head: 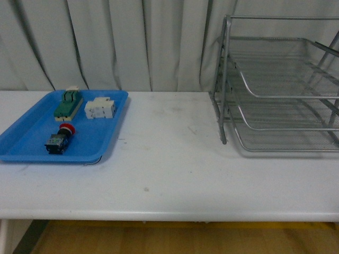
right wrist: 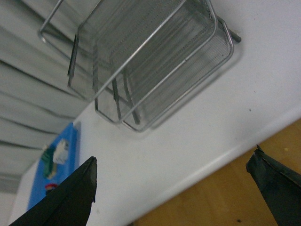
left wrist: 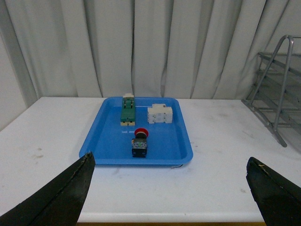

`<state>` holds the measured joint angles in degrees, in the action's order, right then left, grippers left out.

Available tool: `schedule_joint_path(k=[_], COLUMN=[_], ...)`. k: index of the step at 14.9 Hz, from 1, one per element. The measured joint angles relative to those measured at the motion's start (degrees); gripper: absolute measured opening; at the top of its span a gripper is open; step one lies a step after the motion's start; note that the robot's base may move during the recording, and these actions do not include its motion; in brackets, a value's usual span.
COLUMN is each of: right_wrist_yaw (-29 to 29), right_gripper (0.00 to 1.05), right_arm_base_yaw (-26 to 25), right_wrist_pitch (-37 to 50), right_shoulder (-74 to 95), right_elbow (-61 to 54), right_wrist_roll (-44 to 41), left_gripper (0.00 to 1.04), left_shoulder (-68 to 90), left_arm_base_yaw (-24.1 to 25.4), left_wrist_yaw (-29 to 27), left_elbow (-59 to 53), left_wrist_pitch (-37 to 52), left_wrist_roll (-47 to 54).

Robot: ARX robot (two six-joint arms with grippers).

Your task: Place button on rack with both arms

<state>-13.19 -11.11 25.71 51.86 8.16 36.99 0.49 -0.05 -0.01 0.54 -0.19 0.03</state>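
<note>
The button, red cap on a black and blue body, lies in the blue tray at the table's left. It also shows in the left wrist view, beyond my open, empty left gripper, which hangs back near the table's front edge. The silver wire rack stands at the right rear; the right wrist view shows it from above. My right gripper is open and empty over the table's front edge. Neither arm shows in the front view.
A green-topped block and a white block lie in the tray behind the button. The white table is backed by a grey curtain. Wooden floor lies below the front edge.
</note>
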Motion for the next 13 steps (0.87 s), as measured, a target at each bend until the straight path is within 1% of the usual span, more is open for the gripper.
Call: schedule_joint_path(k=[2, 3, 4, 5, 7, 9, 13], right_wrist_yaw=[0.3, 1.2, 1.4, 1.6, 2.8, 3.3, 4.1], right_gripper=[0.98, 0.98, 0.98, 0.98, 0.98, 0.98, 0.98], right_arm_base_yaw=[-0.1, 0.4, 1.6, 2.5, 4.1, 5.0, 5.9], right_wrist_pitch=[19.2, 24.7, 28.4, 27.8, 26.8, 25.0, 22.4], right_shoulder=[22.0, 29.8, 39.7, 46.8, 55.3, 60.3, 65.8], right_elbow=[6.3, 9.6, 14.4, 18.4, 25.5, 31.5, 38.5], right_wrist_roll=[10.3, 13.6, 17.3, 20.2, 23.5, 25.0, 26.3], left_gripper=[0.98, 0.98, 0.98, 0.98, 0.98, 0.98, 0.98], left_shoulder=[0.0, 0.0, 0.0, 0.0, 0.0, 0.0, 0.0], left_arm_base_yaw=[0.0, 0.0, 0.0, 0.0, 0.0, 0.0, 0.0], left_wrist_yaw=[0.0, 0.0, 0.0, 0.0, 0.0, 0.0, 0.0], left_elbow=[0.0, 0.0, 0.0, 0.0, 0.0, 0.0, 0.0], left_wrist_pitch=[0.0, 0.0, 0.0, 0.0, 0.0, 0.0, 0.0], left_wrist_roll=[0.0, 0.0, 0.0, 0.0, 0.0, 0.0, 0.0])
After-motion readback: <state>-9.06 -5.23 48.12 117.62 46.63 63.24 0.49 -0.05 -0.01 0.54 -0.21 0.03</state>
